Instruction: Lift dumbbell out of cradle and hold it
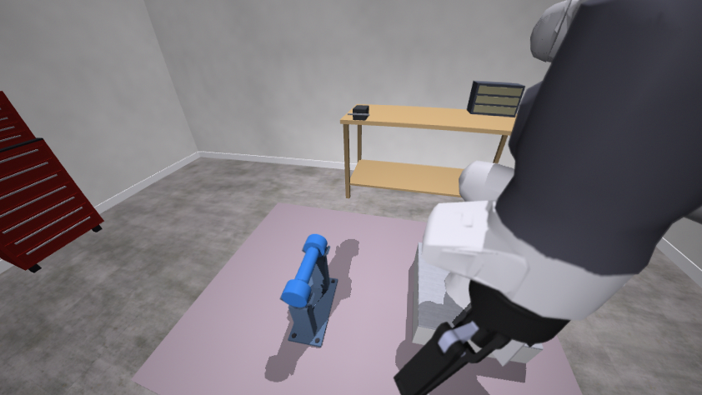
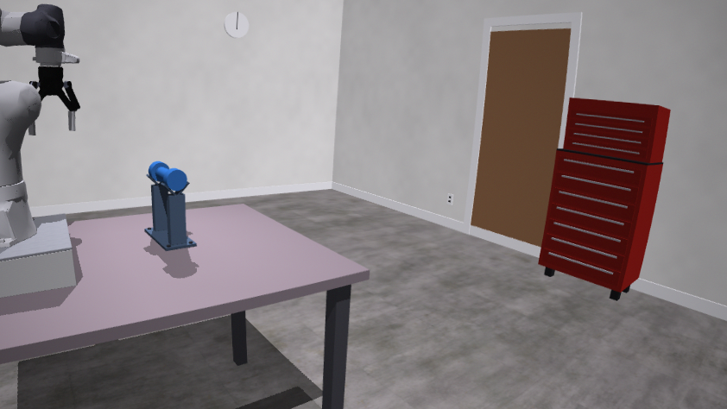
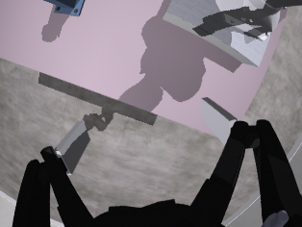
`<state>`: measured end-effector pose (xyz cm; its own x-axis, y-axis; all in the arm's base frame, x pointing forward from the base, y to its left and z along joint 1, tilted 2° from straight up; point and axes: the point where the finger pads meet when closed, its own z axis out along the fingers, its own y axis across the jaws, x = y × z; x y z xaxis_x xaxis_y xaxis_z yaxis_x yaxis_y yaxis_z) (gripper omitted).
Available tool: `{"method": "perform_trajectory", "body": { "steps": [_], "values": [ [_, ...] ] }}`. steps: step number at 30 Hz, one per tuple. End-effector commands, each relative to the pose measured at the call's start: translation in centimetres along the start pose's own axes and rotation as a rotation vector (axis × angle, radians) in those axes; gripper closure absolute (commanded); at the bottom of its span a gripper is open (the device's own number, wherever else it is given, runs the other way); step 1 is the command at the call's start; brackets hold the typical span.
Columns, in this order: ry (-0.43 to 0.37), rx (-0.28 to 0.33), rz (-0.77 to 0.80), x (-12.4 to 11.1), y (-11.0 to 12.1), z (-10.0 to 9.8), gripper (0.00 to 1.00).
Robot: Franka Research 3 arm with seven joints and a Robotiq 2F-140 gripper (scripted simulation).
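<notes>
A blue dumbbell (image 1: pixel 304 269) lies level in the V-shaped top of a dark blue cradle (image 1: pixel 313 307) bolted to the pink table top. My gripper (image 2: pixel 52 121) is open and empty, high in the air near the robot's own base, well to one side of and above the dumbbell. In the wrist view its black fingers stand wide apart and point down past the table's edge.
The robot's grey base block (image 2: pixel 33 254) sits on the table beside the cradle. A red tool chest (image 2: pixel 603 195) and a door (image 2: pixel 521 132) stand across the room. A wooden bench (image 1: pixel 427 147) stands by the far wall.
</notes>
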<state>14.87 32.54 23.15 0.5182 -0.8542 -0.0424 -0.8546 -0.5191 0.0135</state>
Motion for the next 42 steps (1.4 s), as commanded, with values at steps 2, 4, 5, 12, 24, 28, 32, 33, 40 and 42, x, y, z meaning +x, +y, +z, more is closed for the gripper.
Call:
{"method": "perform_trajectory", "body": {
  "steps": [2,4,5,12,24,28,32,33,40,42],
  "values": [
    [0.0,0.0,0.0,0.0,0.0,0.0,0.0],
    [-0.003,-0.001,0.012,0.5,-0.8,-0.1,0.0],
    [-0.009,-0.004,0.037,1.7,-2.2,-0.1,0.0],
    [-0.022,-0.01,0.2,11.4,-10.3,0.1,0.0],
    [0.032,-0.013,0.452,31.8,-15.5,2.1,0.0],
    [0.044,-0.015,0.481,34.9,-15.5,2.4,0.0],
    [0.05,-0.016,0.496,36.3,-15.4,2.5,0.0],
    [0.05,-0.016,0.496,36.3,-15.4,2.5,0.0],
    [0.05,-0.016,0.496,36.3,-15.4,2.5,0.0],
    [0.05,-0.016,0.496,36.3,-15.4,2.5,0.0]
  ]
}}
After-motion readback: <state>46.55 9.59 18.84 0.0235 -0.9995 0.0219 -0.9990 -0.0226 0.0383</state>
